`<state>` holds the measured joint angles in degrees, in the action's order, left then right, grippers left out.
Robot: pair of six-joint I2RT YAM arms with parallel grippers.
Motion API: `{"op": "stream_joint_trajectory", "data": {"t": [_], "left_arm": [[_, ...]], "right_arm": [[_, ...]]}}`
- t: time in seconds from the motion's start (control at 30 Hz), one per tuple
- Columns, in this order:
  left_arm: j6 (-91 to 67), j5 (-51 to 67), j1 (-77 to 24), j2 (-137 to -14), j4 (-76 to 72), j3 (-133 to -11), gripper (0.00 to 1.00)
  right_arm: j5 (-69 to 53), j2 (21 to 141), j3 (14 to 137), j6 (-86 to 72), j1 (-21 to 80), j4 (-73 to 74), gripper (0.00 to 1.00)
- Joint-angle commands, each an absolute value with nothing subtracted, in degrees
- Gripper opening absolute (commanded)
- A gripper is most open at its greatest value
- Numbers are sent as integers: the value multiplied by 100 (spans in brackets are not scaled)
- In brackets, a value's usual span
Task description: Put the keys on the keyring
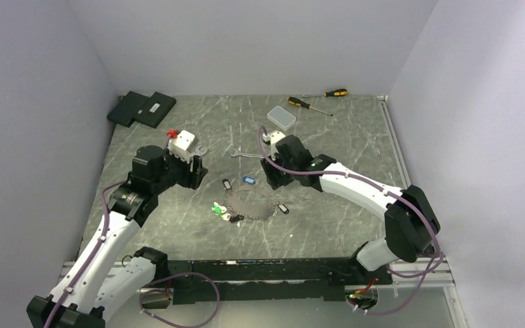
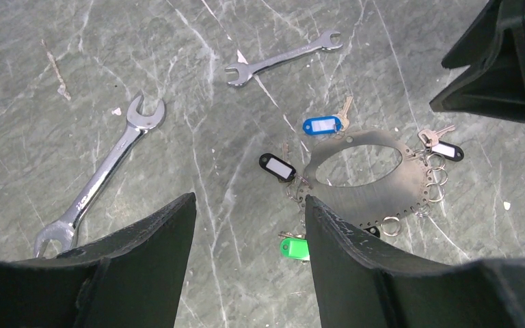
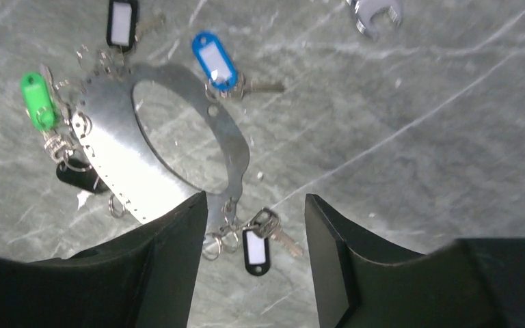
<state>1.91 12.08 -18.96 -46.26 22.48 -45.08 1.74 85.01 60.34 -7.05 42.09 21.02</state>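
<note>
The keyring [image 1: 254, 214] is a flat pale grey loop with small holes along its edge, lying on the table; it also shows as the keyring [image 2: 376, 199] and the keyring [image 3: 119, 160]. Round it lie keys: a blue-tagged key [image 1: 249, 180] [image 2: 322, 124] [image 3: 214, 60], a green-tagged key [image 1: 217, 209] [image 2: 294, 247] [image 3: 36, 101] and three black-tagged keys [image 2: 277, 167] [image 3: 256, 251]. My left gripper [image 2: 249, 205] is open over bare table left of the ring. My right gripper [image 3: 255, 198] is open above a black-tagged key, holding nothing.
Two silver spanners [image 2: 102, 178] [image 2: 284, 58] lie left of and behind the ring. At the back are a clear plastic box [image 1: 281, 117], two screwdrivers [image 1: 307, 104] [image 1: 335, 93] and flat black boxes [image 1: 141, 108].
</note>
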Motion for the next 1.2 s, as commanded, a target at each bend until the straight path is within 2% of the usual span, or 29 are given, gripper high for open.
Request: {"op": "stream_joint_trajectory", "data": {"t": [0.0,0.13,0.3,0.5,0.73,1.07,1.17], "left_arm": [[193,1163,-1916,-4659,2237,-4743,64],[201,1118,-1914,-4655,2230,-4737,64],[202,1110,-1915,-4658,2241,-4746,64],[179,1193,-1916,-4693,2243,-4763,64],[193,1150,-1916,-4660,2253,-4744,64],[193,1152,-1916,-4642,2264,-4746,64],[200,1130,-1914,-4628,2271,-4740,64]], "right_arm": [[-357,8467,5691,-1120,4166,1991,56],[-770,8271,5346,-1514,4374,1723,51],[-574,8069,4930,-1409,5243,1604,51],[-634,7912,4476,-1529,5332,1330,46],[-622,8321,4546,-1415,5563,1397,38],[-383,8624,4754,-1204,5713,1359,42],[-517,8608,4657,-799,5741,1177,48]]}}
